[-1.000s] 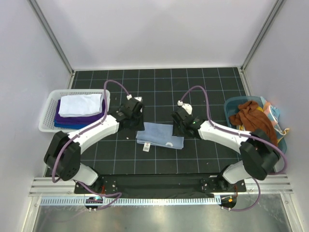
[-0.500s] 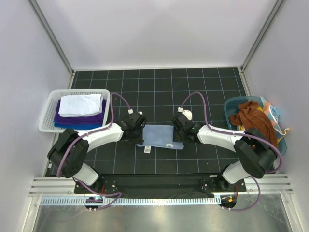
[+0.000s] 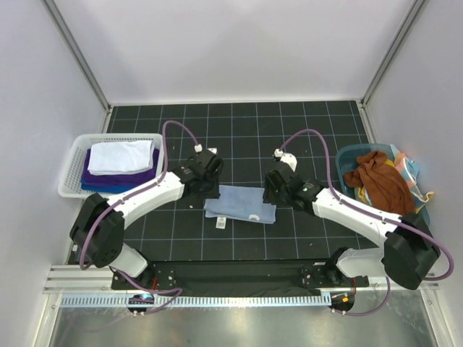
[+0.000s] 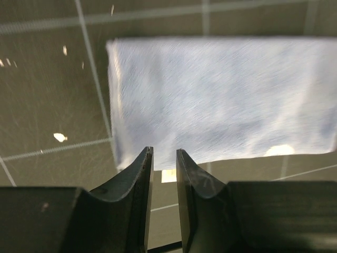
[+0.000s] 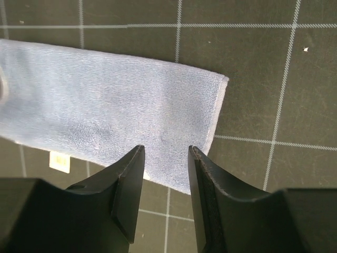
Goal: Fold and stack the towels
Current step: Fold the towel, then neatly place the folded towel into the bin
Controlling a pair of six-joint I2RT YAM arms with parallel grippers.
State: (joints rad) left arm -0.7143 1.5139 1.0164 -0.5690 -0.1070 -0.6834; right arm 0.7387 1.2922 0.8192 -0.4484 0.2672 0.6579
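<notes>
Ok so, at the far left of the overhead view, a small stack of folded towels is being held in the white slatted basket (image 3: 71, 189). A white towel (image 3: 121, 155) is being carried on top of a purple towel (image 3: 119, 176), with a darker blue layer (image 3: 98, 187) being shown underneath.

Left of centre, the left end effector (image 4: 164, 153) is being held at the left end of the light blue towel (image 3: 239, 202). In its wrist view the fingers (image 4: 139, 179) are being shown just a narrow slit apart with nothing being gripped, though that shot is pretty blurry.

The light blue towel itself is being supported flat and folded by the black gridded table (image 3: 289, 123), roughly mid-frame, between the two end effectors. A little white tag (image 3: 221, 222) is being shown at its lower edge.

Right of centre, the right end effector (image 5: 166, 153) is being held over the towel's right end, its fingers (image 5: 129, 179) clearly spread and nothing being pinched.

At the far right, the teal round tub (image 3: 349, 155) is being occupied by a crumpled rust brown towel (image 3: 376, 181), and mixed-colour cloth (image 3: 411, 170) is being draped over its right rim.
</notes>
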